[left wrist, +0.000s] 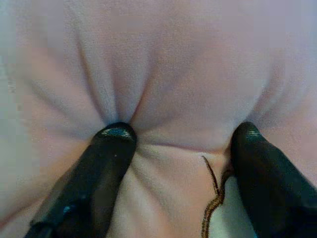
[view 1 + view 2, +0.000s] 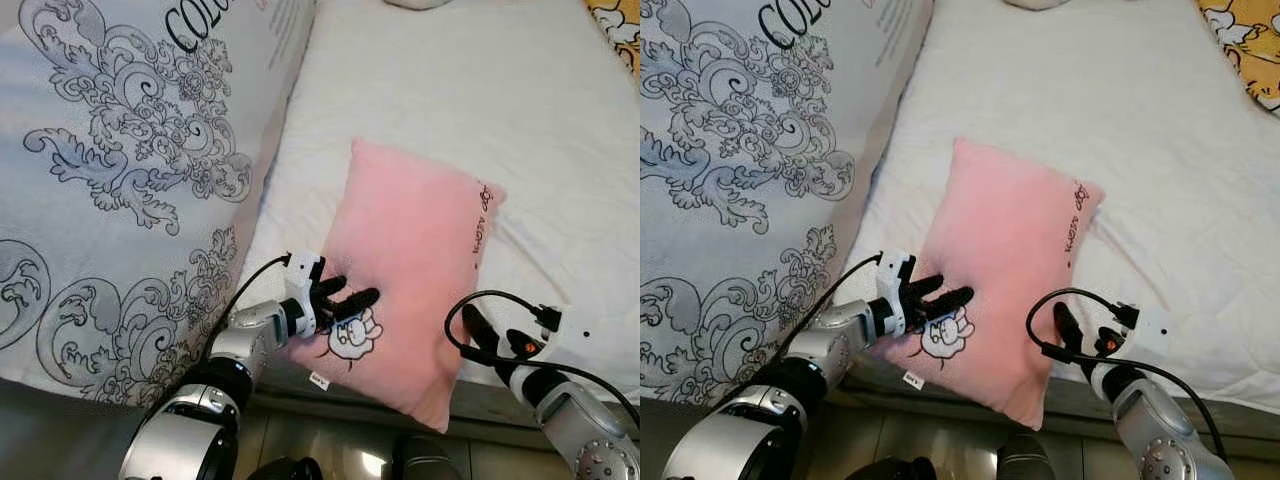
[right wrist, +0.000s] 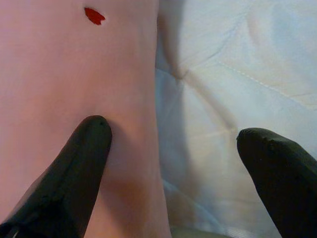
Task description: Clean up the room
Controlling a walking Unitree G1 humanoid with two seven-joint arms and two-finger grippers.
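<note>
left gripper [image 2: 345,297] pressing pink pillow [image 2: 420,250]

Pink pillow [image 2: 410,270] lies on a white bed [image 2: 480,100], its near corner hanging over the bed's front edge. Small cartoon print [image 2: 352,338] near the pillow's lower left; dark lettering along its right edge. Left gripper [image 2: 345,297] presses into the pillow just above the print, fingers spread. Right gripper [image 2: 478,328] at the pillow's right edge, cable looped above it. Large patterned grey cushion [image 2: 120,180] stands beside the bed on the left
</note>
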